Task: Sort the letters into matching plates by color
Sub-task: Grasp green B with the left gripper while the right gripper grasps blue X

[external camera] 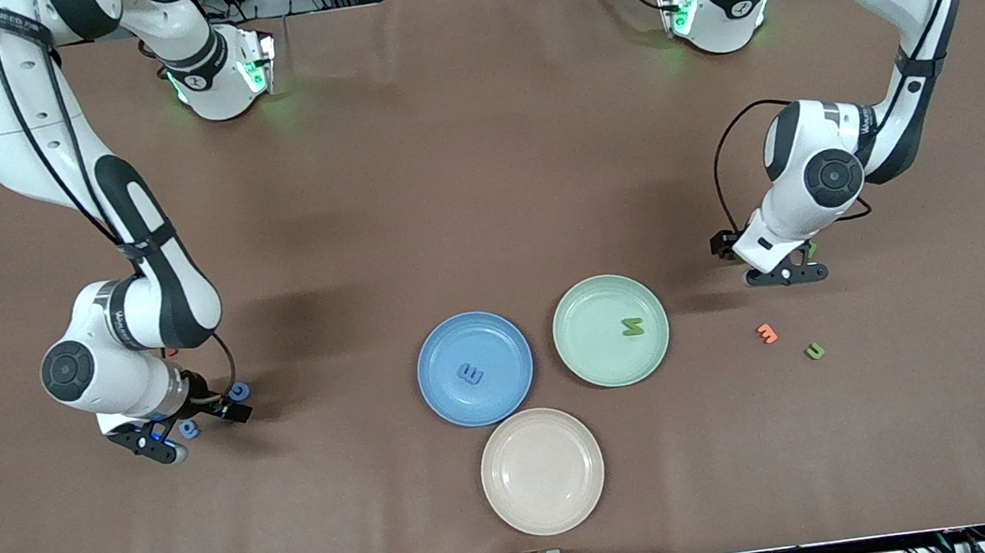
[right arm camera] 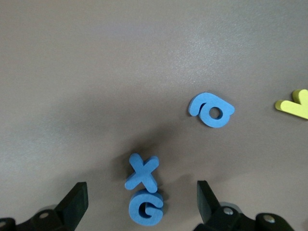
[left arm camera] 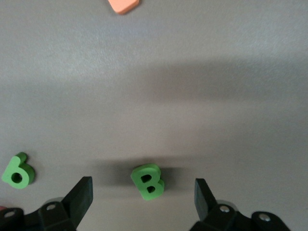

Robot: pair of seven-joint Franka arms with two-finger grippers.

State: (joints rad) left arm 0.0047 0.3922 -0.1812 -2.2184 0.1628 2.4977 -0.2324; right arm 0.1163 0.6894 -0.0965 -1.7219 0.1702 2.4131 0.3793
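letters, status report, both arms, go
Left end effector open, low over green B. Right end effector open over blue X and G, which touch. One letter each in blue plate and green plate.

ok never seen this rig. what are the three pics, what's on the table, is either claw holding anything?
Two robot arms work at one brown table. The wide picture looks down from across the table; the other two come from cameras on each arm's wrist, looking past its claw.

In the middle lie three plates: a blue plate with one blue letter, a green plate with one green letter, and a cream plate with nothing in it.

The left claw is open, low over a green B; a green "6" shape lies beside it, and an orange letter nearer the front camera.

The right claw is open over a blue X touching a blue G, with a blue "a" shape and a yellow letter close by.

Neither claw holds anything.
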